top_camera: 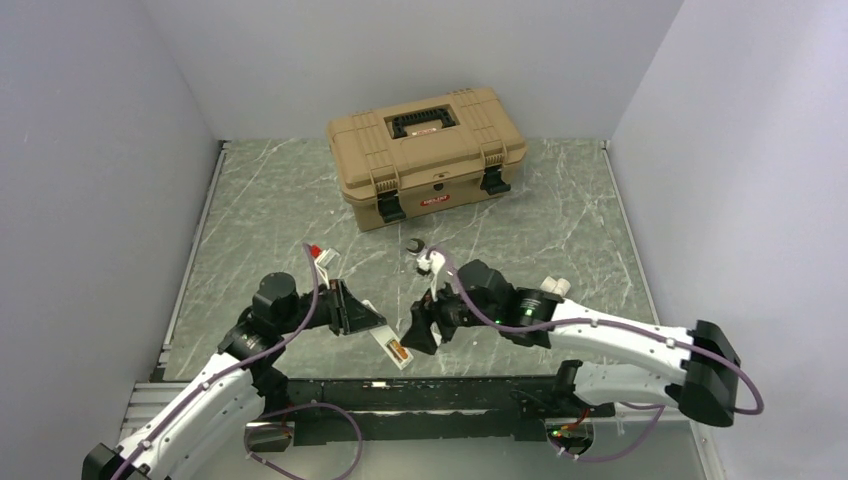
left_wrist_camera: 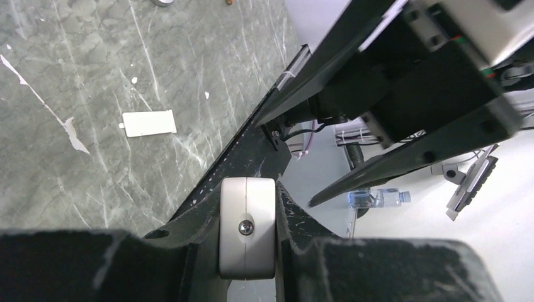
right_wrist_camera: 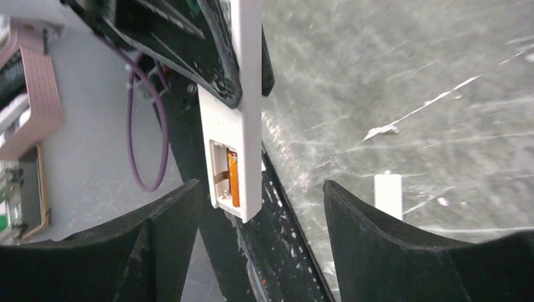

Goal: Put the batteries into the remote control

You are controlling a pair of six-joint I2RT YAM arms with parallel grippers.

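My left gripper (top_camera: 362,322) is shut on the slim white remote control (top_camera: 392,346) and holds it above the table's near edge. In the left wrist view the remote's end (left_wrist_camera: 247,220) sits clamped between the two fingers. In the right wrist view the remote (right_wrist_camera: 244,132) hangs into frame with its open compartment (right_wrist_camera: 225,179) showing; an orange battery (right_wrist_camera: 234,178) lies in one slot. My right gripper (right_wrist_camera: 261,185) is open and empty, its fingers spread just below the remote's end; it also shows in the top view (top_camera: 418,335).
A flat white battery cover (left_wrist_camera: 149,123) lies on the marble tabletop, also in the right wrist view (right_wrist_camera: 388,195). A closed tan toolbox (top_camera: 425,150) stands at the back. A wrench, mostly hidden by my right arm, lies in front of it. Walls enclose three sides.
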